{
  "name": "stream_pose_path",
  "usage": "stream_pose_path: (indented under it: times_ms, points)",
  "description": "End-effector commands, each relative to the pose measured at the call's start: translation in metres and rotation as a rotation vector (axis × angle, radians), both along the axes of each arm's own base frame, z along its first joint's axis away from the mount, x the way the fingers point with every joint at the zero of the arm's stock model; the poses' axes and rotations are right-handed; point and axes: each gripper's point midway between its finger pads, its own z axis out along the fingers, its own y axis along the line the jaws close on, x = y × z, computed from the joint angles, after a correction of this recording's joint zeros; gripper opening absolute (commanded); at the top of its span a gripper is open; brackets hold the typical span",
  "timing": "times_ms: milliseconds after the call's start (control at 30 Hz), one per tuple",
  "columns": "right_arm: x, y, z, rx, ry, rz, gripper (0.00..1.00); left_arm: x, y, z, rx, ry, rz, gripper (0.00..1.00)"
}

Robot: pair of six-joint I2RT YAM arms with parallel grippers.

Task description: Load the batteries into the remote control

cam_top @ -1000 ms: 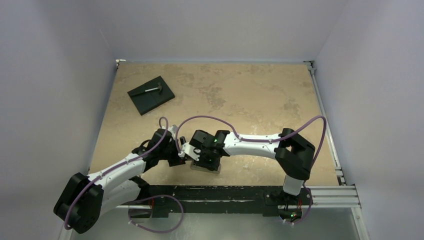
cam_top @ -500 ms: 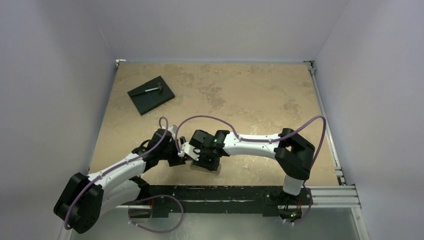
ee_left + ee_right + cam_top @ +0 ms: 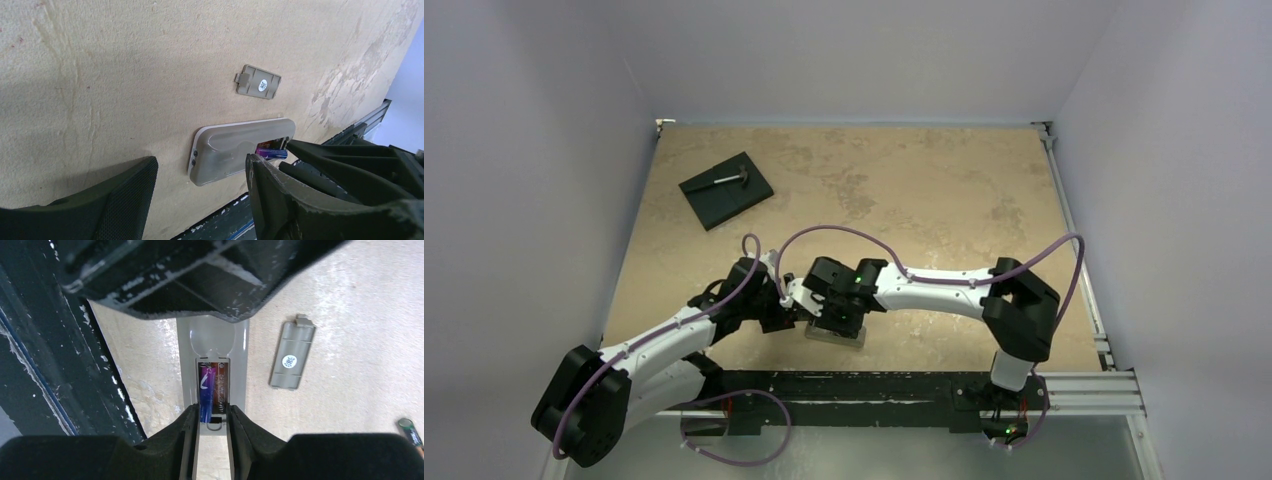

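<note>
The remote control (image 3: 239,365) lies grey back up near the table's front edge, with its battery recess open; it also shows in the top view (image 3: 836,336) and the left wrist view (image 3: 225,150). A bluish-purple battery (image 3: 206,390) lies in the recess's left slot, also seen from the left wrist (image 3: 272,152). The right slot shows a brown floor and a spring. My right gripper (image 3: 211,412) hovers over the recess end, jaws slightly apart, wider than the battery. A second dark battery (image 3: 411,431) lies on the table to the right. My left gripper (image 3: 200,162) is wide open beside the remote's other end.
The grey battery cover (image 3: 292,357) with a round white sticker lies beside the remote. A black square slab (image 3: 725,189) with a small grey hammer-like tool (image 3: 729,179) sits at the far left. The black rail (image 3: 874,385) runs along the table's front edge.
The right arm's elbow has shifted slightly to the right. The remote and the left arm have not visibly moved.
</note>
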Motion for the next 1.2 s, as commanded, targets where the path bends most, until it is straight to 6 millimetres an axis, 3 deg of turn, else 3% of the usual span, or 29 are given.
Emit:
stream_pose_path:
  times_ms: [0,400,533,733,1167]
  points:
    - [0.01,0.012,0.034,0.091,-0.069,-0.046,0.33,-0.005,0.009,-0.013,0.045,0.018,-0.002,0.65]
    - [0.025,0.012,0.051,0.183,-0.094,-0.286,0.33,-0.005,0.009,-0.013,0.047,0.016,-0.005,0.65]
    - [0.028,0.013,0.042,0.189,-0.093,-0.345,0.24,-0.004,0.009,-0.013,0.05,0.015,-0.002,0.65]
    - [0.023,0.017,0.026,0.187,-0.053,-0.356,0.01,-0.005,0.01,-0.013,0.053,0.018,-0.002,0.65]
    - [0.018,0.023,0.008,0.173,-0.014,-0.341,0.0,-0.005,0.01,-0.014,0.053,0.022,-0.004,0.65]
